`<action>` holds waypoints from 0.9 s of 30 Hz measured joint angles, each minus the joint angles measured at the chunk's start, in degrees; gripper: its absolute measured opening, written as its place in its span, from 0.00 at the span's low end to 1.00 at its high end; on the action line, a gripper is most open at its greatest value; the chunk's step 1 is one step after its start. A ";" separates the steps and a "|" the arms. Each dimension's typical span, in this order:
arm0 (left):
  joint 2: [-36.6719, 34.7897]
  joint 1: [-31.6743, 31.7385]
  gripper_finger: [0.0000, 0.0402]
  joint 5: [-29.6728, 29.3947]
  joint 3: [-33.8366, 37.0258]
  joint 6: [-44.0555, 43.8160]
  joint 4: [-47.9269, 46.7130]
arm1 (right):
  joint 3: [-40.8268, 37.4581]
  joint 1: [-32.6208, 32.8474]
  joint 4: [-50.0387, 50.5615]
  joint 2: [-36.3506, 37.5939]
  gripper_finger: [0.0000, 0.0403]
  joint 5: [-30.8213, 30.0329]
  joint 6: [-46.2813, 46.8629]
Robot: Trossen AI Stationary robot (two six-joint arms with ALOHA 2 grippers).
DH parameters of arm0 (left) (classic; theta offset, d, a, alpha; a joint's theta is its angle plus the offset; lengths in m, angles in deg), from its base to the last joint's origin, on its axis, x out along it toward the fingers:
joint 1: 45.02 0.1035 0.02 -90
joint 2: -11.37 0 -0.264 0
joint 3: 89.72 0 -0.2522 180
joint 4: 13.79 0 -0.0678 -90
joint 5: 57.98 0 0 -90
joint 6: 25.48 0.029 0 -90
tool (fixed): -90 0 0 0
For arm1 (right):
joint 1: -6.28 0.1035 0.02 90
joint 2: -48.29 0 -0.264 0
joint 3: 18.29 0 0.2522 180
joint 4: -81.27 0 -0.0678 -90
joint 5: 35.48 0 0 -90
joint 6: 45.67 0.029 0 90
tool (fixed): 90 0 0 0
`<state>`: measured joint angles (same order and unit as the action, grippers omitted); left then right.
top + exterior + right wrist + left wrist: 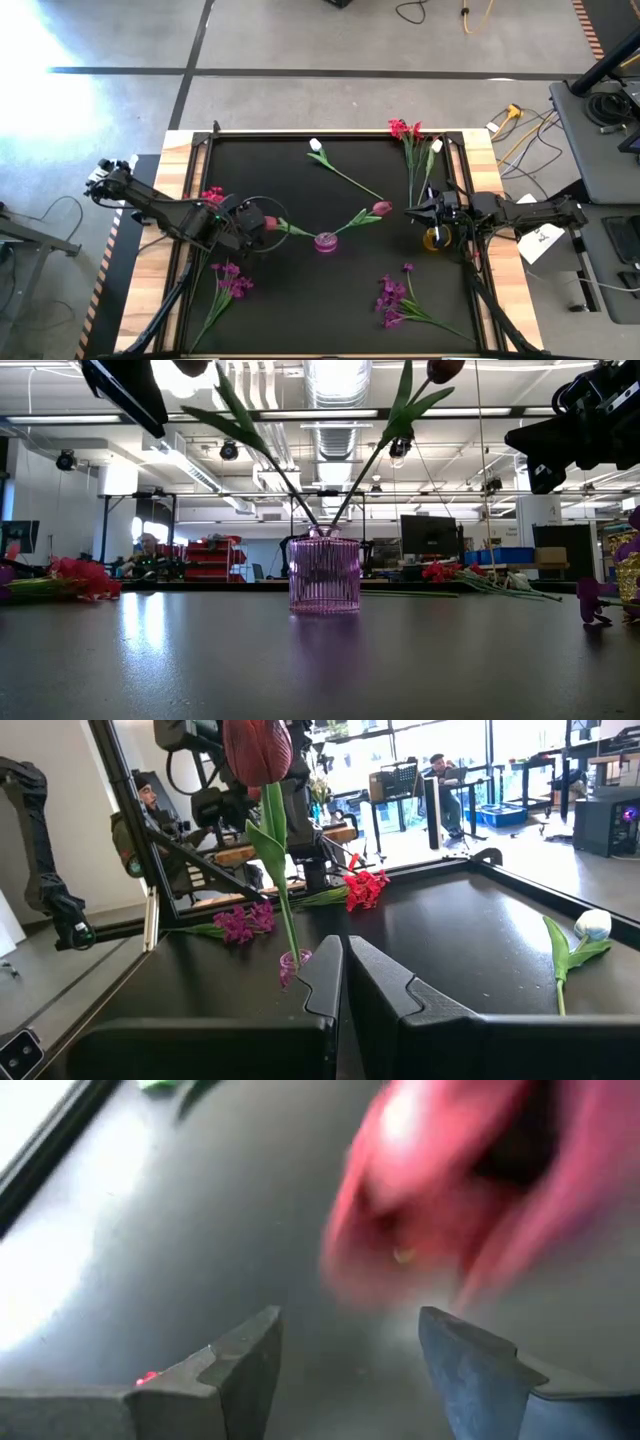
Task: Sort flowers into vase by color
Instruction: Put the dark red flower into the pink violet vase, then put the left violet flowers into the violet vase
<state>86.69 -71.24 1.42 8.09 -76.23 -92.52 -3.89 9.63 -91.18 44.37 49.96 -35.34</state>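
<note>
A ribbed pink glass vase stands mid-table with two long green stems in it. One stem leans toward the table's left and carries a red bloom. The other leans right and ends in a dark pink tulip. My left gripper is open just behind the red bloom, which lies beyond its fingertips; I see no touch. My right gripper is shut and empty, hovering right of the tulip.
A yellow vase stands under my right arm. Loose flowers lie around: a white bud, red blooms at the far edge, pink-red ones at the left, purple clusters near the front.
</note>
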 joint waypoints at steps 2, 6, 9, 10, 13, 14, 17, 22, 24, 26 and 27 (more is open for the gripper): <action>-1.10 -0.67 0.55 0.26 0.29 -1.50 -0.42 | 0.00 -0.02 -0.02 0.00 0.03 -0.02 0.01; -3.37 -2.92 0.55 4.09 2.64 -8.14 -3.50 | 0.00 0.00 -0.02 0.00 0.03 -0.02 0.00; -4.95 -5.58 0.55 7.48 5.89 -14.96 -2.71 | 0.00 -0.02 -0.02 0.00 0.03 0.00 0.02; -5.20 -6.66 0.55 9.23 7.26 -17.47 -1.91 | 0.00 -0.02 -0.02 0.00 0.03 0.00 0.02; -5.09 -10.19 0.55 14.66 11.00 -24.96 0.15 | 0.00 -0.02 -0.01 0.00 0.03 0.01 0.01; -4.89 -11.29 0.55 16.29 12.08 -27.74 0.92 | 0.00 0.00 -0.01 0.00 0.03 0.00 0.00; -3.30 -14.71 0.55 22.10 15.06 -35.92 4.41 | 0.00 -0.01 -0.02 0.00 0.03 0.01 0.02; 0.92 -20.08 0.55 31.02 17.65 -46.37 12.82 | 0.00 -0.01 -0.02 0.00 0.03 0.00 0.02; 3.03 -21.78 0.55 33.35 17.68 -50.11 13.11 | 0.00 -0.01 -0.01 0.00 0.03 0.01 0.02; 5.08 -23.33 0.55 34.86 17.70 -52.62 13.99 | 0.00 -0.02 -0.02 0.00 0.03 0.00 0.00; 6.04 -23.79 0.55 35.35 17.73 -53.23 14.86 | 0.00 -0.01 0.00 0.00 0.03 0.00 0.00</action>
<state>92.72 -95.04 36.77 25.83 -129.46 -77.66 -3.89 9.62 -91.18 44.37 49.96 -35.34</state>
